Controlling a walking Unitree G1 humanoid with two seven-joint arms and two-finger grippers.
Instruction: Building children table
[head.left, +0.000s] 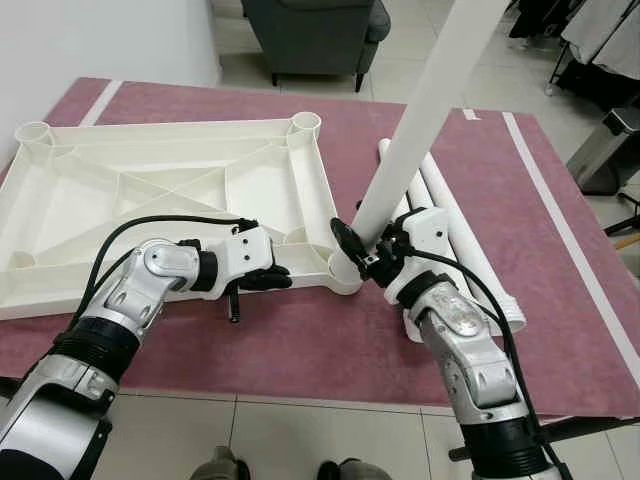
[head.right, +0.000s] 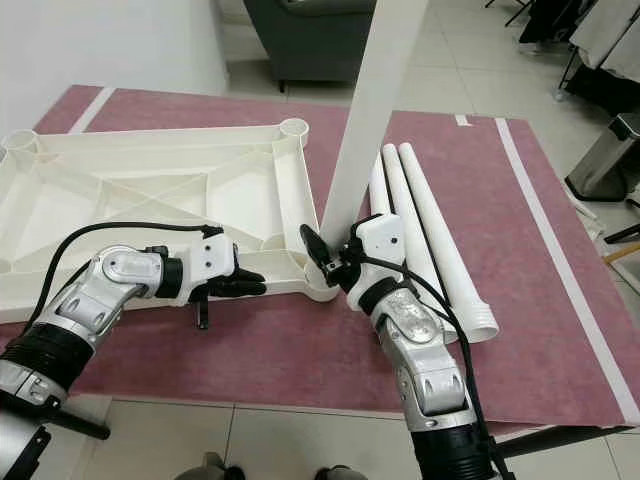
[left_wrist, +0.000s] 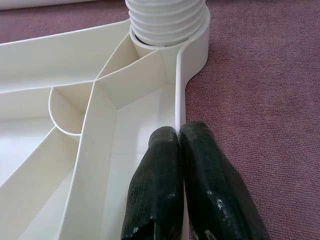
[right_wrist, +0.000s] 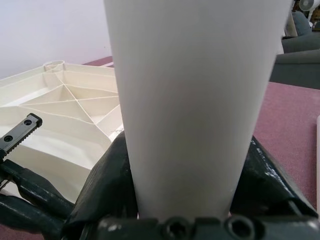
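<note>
Maroon carpet-like cloth (head.left: 300, 350) with a pale stripe near its edges covers a table and carries everything. Largest on it is the white plastic tabletop (head.left: 150, 200), lying upside down toward the cloth's left edge, its underside showing moulded ribs that cross diagonally and a round socket at each corner; its left end is cut off in the right eye view. A white leg (head.left: 415, 110), a smooth tube, stands in the socket at the tabletop's near right corner, its long axis rising and leaning away to the right, with the top running out of frame. The left wrist view shows the ridged, threaded end (left_wrist: 165, 20) seated in that socket. Three more white legs (head.right: 430, 230) lie side by side just right of the tabletop, pointing from the near edge toward the far edge, partly hidden behind the right arm. The right pincer (head.left: 368, 255) is clamped on the standing leg just above the socket. The left pincer (head.left: 268, 280) has its black fingers (left_wrist: 165, 190) pressed together, pinching the thin rim wall of the tabletop's near side.
</note>
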